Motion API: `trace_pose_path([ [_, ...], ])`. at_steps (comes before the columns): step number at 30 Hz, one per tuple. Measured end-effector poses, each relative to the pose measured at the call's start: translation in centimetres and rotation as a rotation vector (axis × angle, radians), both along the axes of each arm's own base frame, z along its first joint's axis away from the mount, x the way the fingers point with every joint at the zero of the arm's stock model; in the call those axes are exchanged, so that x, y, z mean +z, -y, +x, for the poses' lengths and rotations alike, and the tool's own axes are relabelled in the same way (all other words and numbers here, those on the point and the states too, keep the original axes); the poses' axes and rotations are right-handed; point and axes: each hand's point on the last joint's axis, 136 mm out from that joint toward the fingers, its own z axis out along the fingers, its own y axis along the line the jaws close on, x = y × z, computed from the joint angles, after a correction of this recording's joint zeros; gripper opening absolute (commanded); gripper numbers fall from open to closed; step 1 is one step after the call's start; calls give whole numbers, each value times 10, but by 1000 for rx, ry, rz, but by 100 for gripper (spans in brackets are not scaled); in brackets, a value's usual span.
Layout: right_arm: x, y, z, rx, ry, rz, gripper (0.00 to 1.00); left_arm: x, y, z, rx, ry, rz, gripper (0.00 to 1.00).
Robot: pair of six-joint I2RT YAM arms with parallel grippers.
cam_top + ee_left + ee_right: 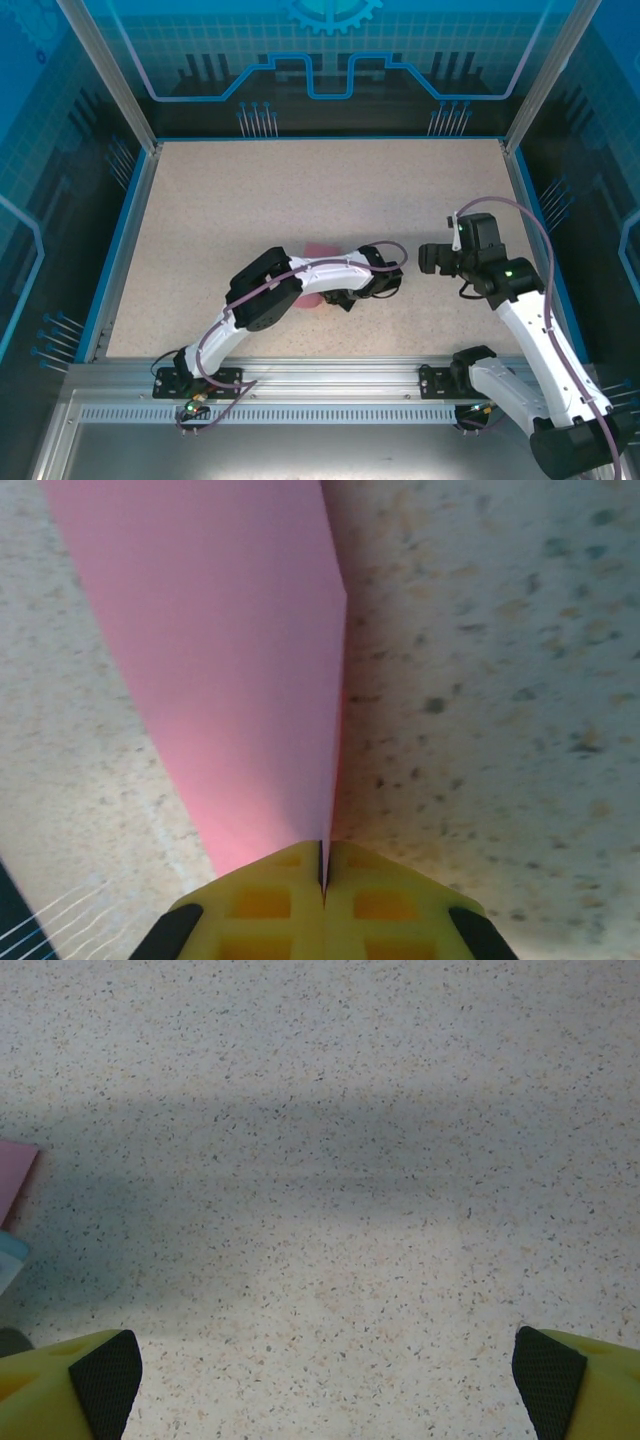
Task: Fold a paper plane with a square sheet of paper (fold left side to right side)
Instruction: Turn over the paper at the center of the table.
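The square sheet of paper [230,660] is pink and rises from my left gripper [323,868], whose yellow fingers are shut on its lower edge above the speckled table. One sharp edge of the sheet runs up from the jaws. From above, bits of the paper [318,247] peek out from under the left arm, which hides most of it; the left gripper [342,298] is low, near the table's middle front. My right gripper [425,256] hovers to the right of it, open and holding nothing. In the right wrist view its fingertips [100,1380] stand wide apart, with a pink corner of the paper [15,1175] at the left edge.
The speckled tabletop [300,190] is bounded by a blue rim [125,240] on the left, back and right. A metal rail [330,385] with both arm bases runs along the near edge. Dark blue printed walls enclose the cell.
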Motion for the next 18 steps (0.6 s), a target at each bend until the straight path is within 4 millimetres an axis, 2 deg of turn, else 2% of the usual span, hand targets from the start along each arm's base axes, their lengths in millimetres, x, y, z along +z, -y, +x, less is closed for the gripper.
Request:
trace_pose_path([
  [4,-12,-3,-3,13,-36,10,99,-1,12,2,2,-32,-61,9],
  [8,-15,-6,-3,23,-49,23,99,-3,21,4,10,-59,-115,15],
  [15,-21,-9,-3,29,-74,33,99,-3,22,5,46,-123,-182,35],
  [18,-23,-10,-3,26,-84,37,99,-1,33,11,65,-146,-289,45],
])
